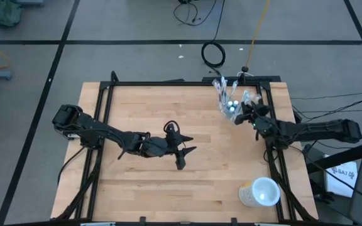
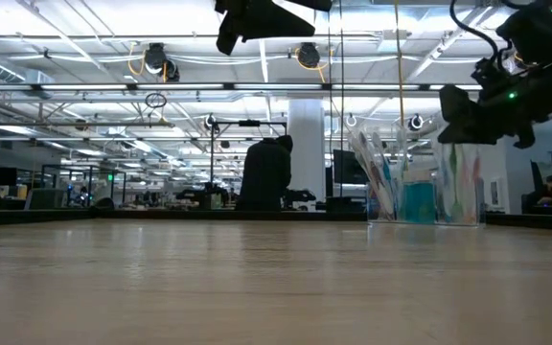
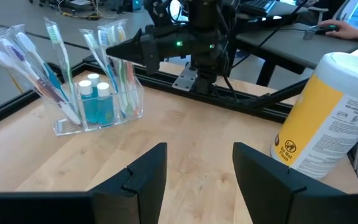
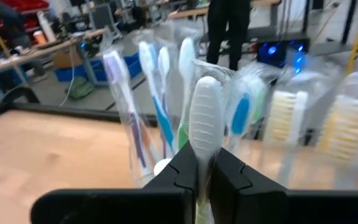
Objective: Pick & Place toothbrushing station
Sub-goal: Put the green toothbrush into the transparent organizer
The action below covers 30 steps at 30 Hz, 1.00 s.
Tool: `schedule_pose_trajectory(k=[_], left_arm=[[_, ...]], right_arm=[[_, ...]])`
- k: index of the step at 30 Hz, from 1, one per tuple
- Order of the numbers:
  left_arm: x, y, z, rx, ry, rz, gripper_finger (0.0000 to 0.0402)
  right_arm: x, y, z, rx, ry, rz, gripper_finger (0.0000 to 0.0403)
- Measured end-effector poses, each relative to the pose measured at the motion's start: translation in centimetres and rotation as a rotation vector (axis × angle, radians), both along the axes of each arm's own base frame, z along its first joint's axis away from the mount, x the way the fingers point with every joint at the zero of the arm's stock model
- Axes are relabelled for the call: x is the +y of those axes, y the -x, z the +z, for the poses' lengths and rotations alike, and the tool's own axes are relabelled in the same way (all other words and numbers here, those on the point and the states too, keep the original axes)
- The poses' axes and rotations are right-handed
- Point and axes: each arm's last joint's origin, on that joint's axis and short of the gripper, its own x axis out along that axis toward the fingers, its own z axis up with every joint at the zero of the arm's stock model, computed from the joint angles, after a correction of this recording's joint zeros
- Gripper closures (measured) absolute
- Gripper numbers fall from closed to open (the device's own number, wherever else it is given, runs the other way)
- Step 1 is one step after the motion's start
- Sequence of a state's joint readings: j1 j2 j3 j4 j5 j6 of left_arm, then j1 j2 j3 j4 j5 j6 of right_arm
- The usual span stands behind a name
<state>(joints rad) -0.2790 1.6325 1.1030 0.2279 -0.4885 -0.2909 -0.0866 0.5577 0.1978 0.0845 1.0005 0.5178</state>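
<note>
Closest to my right wrist camera, the right gripper (image 4: 204,171) has its two dark fingers pinched shut on the handle of a white toothbrush (image 4: 205,121), whose rounded end stands up between them. Behind it I see more toothbrushes in crinkly clear wrappers, with blue, green and white handles; I can't count them reliably.

From above, the toothbrushing station (image 1: 230,100) sits at the far right corner of the wooden table (image 1: 168,188), and the right gripper (image 1: 242,113) is right at it, its arm reaching in over the table's right edge. In the left wrist view the station (image 3: 98,102) is a clear plastic holder with toothbrushes fanning outward and three small blue tubes (image 3: 96,93) with white caps standing inside.

My left gripper (image 1: 182,149) hangs above the middle of the table, well apart from the station, fingers spread open and holding nothing.

Near the front right corner a large white and yellow canister stands on the table. Its printed label shows in the left wrist view.

A person (image 2: 266,172) stands in the room beyond the table.
</note>
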Motion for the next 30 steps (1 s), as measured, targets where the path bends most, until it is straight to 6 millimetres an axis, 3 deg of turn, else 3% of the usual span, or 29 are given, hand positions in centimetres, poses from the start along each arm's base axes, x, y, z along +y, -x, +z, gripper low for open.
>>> schedule_pose_trajectory(k=[21,30], left_arm=[[0.0,0.1,-0.3,0.034,-0.002,0.001,0.0215],[0.0,0.2,-0.5,0.04,0.038,0.014,0.0215]], right_arm=[[-0.8,0.1,0.2,0.112,0.047,0.035,0.0274],[-0.7,0.6,0.9,0.099,0.086,0.042,0.0254]])
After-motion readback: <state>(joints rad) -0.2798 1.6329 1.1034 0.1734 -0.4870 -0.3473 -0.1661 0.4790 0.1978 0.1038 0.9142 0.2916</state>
